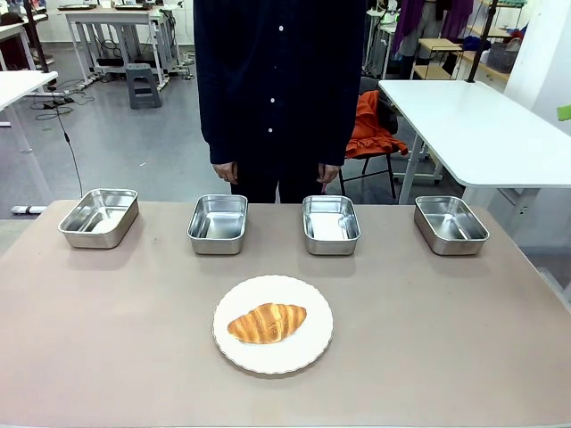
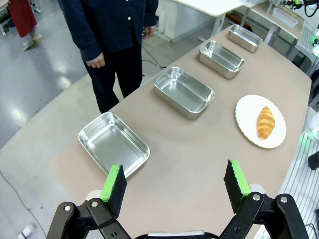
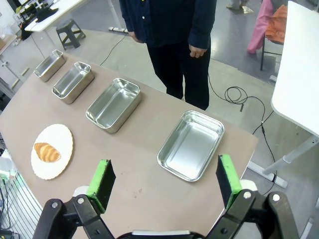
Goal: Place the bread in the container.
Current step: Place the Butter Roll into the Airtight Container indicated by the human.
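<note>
Landmark: take the tan work table [image 1: 107, 339] as your reference.
Floor: beyond its far edge you see smooth grey floor [image 1: 134, 152] with soft glare.
Right of it: you find a white table [image 1: 473, 125], and next to that a chair [image 1: 371, 87] with an orange garment [image 1: 375, 129] draped over it.
Far beyond its left half: you see a grey step stool [image 1: 143, 85] by white-framed benches [image 1: 116, 13].
Left of it: you see a white tabletop corner [image 1: 18, 85] and black cables [image 1: 52, 103] on the floor.
Light: you get even, diffuse indoor light.

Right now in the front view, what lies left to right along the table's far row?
far-left steel tray → left-middle steel tray → right-middle steel tray → far-right steel tray
</note>
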